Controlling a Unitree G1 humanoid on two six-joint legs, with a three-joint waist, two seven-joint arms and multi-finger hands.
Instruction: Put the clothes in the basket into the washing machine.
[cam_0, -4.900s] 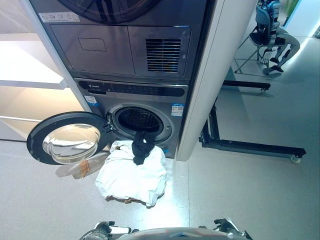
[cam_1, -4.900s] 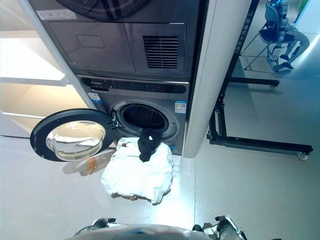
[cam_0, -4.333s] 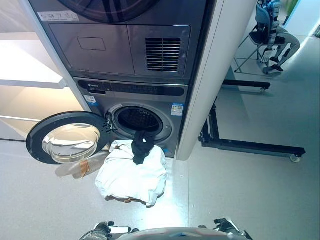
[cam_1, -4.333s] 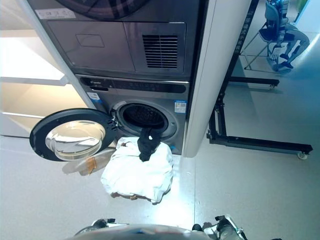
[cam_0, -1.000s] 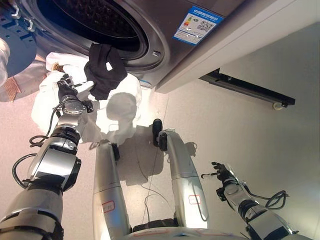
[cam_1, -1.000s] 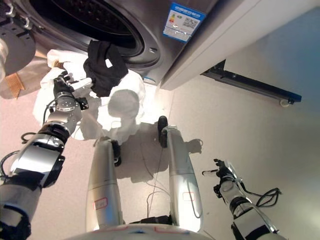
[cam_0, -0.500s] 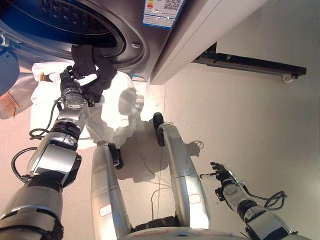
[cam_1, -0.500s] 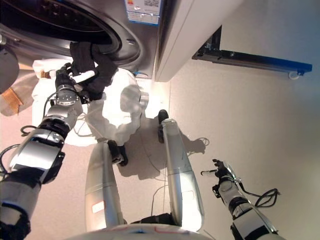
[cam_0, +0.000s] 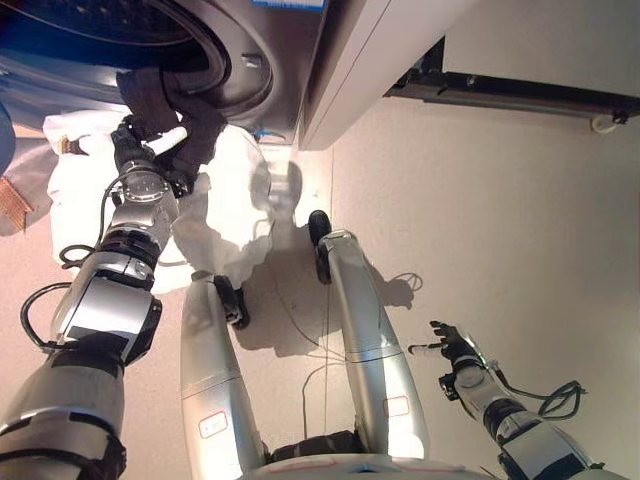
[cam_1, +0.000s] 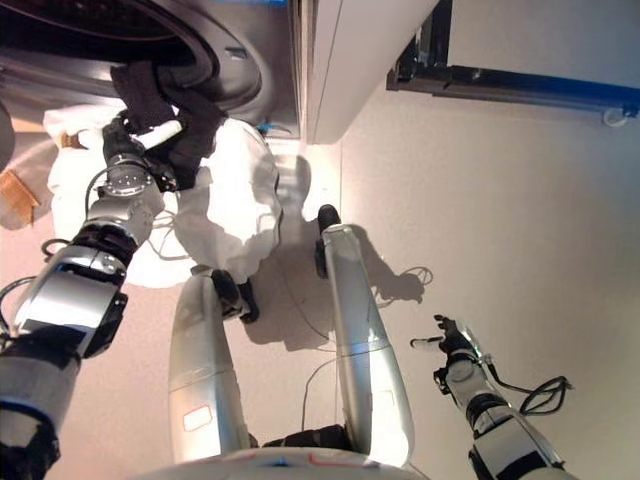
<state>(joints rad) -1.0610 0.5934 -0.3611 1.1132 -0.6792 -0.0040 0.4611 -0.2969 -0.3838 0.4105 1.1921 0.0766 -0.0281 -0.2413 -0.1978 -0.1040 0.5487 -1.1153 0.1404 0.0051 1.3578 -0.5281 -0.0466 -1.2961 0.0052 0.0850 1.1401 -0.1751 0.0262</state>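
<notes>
Now your left hand (cam_0: 140, 160) is at the dark garment (cam_0: 160, 100), which still lies draped from the washer's door opening (cam_0: 215, 60) over the white laundry bag; next comes getting hold of it. Your right hand (cam_0: 452, 350) hangs open, idle.

The washing machine (cam_0: 250, 55) occupies the 11 to 12 o'clock area: a grey front panel with a round drum opening, dark inside. A black garment (cam_0: 160, 100) hangs over the lower lip of the opening, partly inside the drum and partly draped outward. Below it, at about 10 o'clock, lies the basket (cam_0: 235, 205), a soft white fabric container, crumpled and slumped on the floor just in front of the machine. The black garment overlaps its upper edge.
</notes>
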